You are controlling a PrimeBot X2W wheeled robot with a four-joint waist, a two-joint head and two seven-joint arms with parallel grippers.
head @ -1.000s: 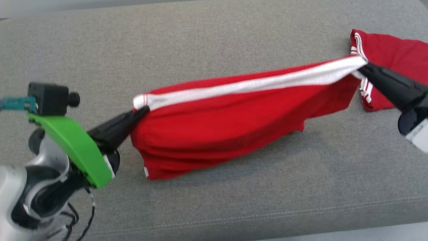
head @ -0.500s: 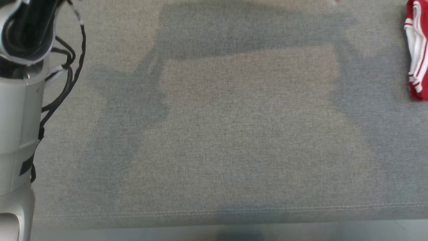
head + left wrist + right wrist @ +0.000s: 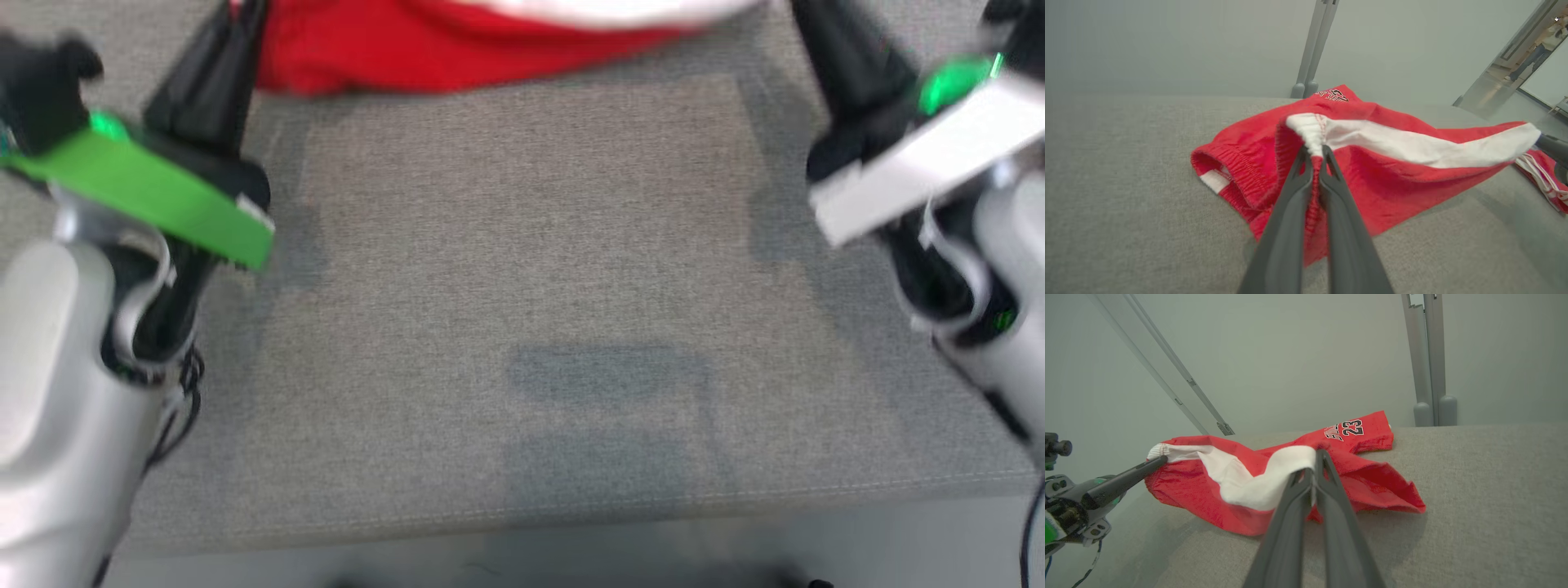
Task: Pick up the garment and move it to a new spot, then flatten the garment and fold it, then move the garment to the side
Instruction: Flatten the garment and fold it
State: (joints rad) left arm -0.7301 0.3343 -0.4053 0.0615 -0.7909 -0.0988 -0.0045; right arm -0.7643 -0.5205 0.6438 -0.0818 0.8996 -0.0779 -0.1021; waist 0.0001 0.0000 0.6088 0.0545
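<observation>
The garment (image 3: 457, 49) is red cloth with a white band, blurred at the top edge of the head view. It hangs stretched between both grippers above the grey cushion. In the left wrist view my left gripper (image 3: 1314, 153) is shut on the white end of the garment (image 3: 1392, 163) by an elastic hem. My right gripper (image 3: 1314, 455) is shut on the other end of the white band, and the garment (image 3: 1355, 473) sags to the cushion with "23" lettering at its far corner. In the head view the left gripper (image 3: 237, 10) and right gripper (image 3: 796, 10) reach up toward the cloth.
The grey upholstered surface (image 3: 522, 269) spreads before me, and its stitched front edge (image 3: 571, 510) runs along the bottom. A second red piece with white stripes (image 3: 1545, 183) lies to the right. A grey post (image 3: 1429, 375) stands behind the cushion.
The head camera has swung, so the whole picture shifted. The garment stays stretched between both shut grippers and now sits at the top edge, with both forearms in view.
</observation>
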